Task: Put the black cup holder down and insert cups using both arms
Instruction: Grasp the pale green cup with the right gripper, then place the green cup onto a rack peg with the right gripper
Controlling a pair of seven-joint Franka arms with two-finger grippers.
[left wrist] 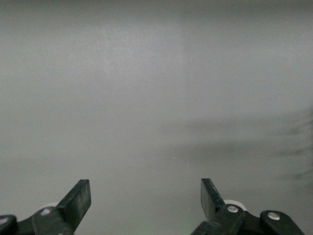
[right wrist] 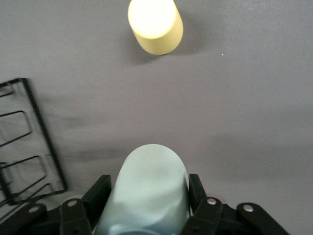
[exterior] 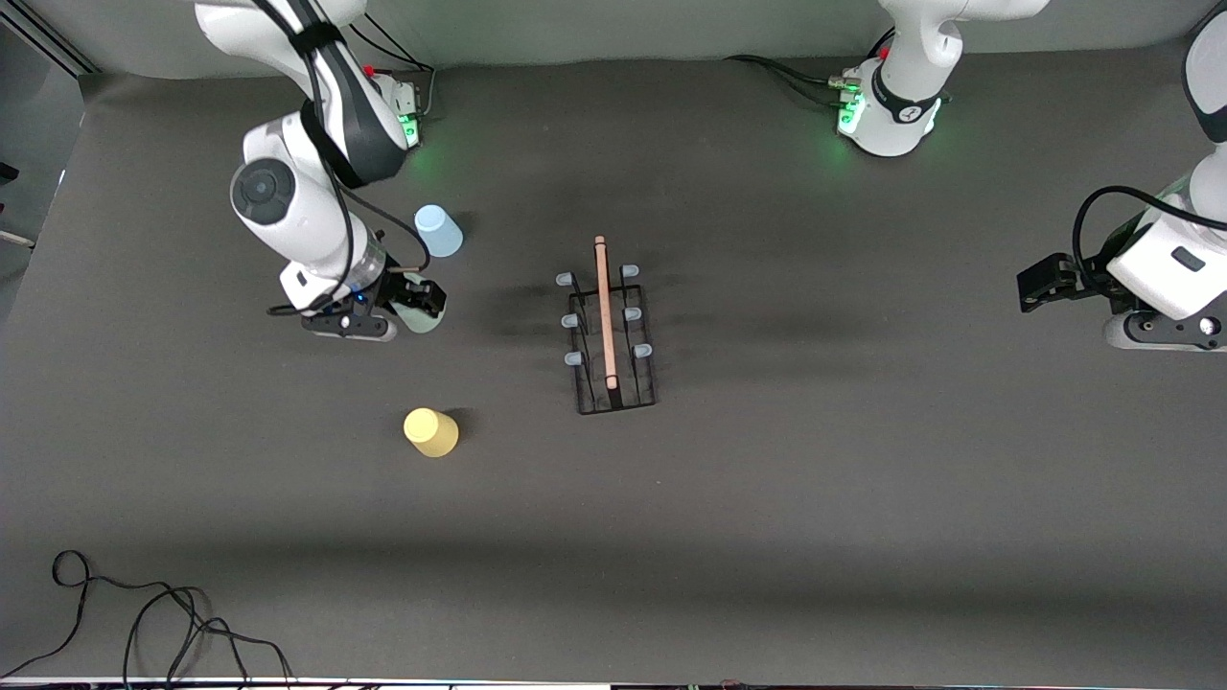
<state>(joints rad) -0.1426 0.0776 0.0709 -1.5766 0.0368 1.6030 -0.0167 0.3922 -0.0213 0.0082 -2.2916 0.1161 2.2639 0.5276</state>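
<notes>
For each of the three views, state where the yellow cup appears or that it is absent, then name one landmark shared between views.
Front view: the yellow cup stands on the table, nearer the camera than the right pincer.
Left wrist view: not in it; only the open left pincer shows.
Right wrist view: the yellow cup shows past the grey-green cup between the fingers.
Shared landmark: the black cup holder.

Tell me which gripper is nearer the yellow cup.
Right. The right gripper holds the grey-green cup beside the yellow cup; the left gripper waits at its own table end.
</notes>
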